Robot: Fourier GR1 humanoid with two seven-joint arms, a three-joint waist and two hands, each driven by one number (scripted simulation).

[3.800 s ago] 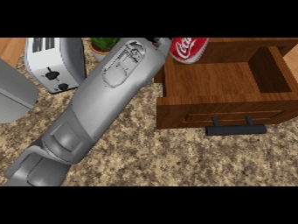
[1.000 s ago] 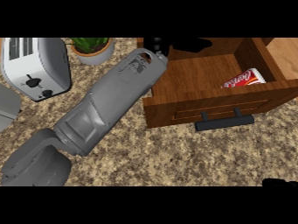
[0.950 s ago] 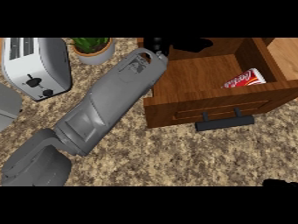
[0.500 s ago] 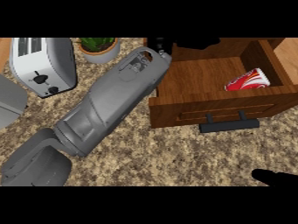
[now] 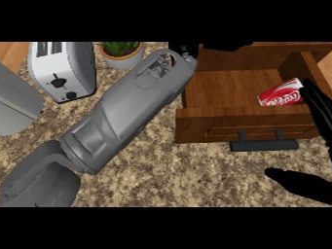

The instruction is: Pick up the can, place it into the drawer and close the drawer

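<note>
Nearest, the right hand [image 5: 325, 119] is seen with fingers straight and held apart from the thumb, across the open drawer's [image 5: 226, 92] front right corner. In that corner the can [image 5: 282, 93] is laid on its side, its long axis running front-left to back-right. Farther back, the left hand [image 5: 188, 50] is mostly hidden; its state cannot be told.

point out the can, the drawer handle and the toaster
can [image 5: 280, 93]: head view, red side wall
drawer handle [image 5: 264, 145]: head view, middle of bar
toaster [image 5: 62, 73]: head view, front face
</note>
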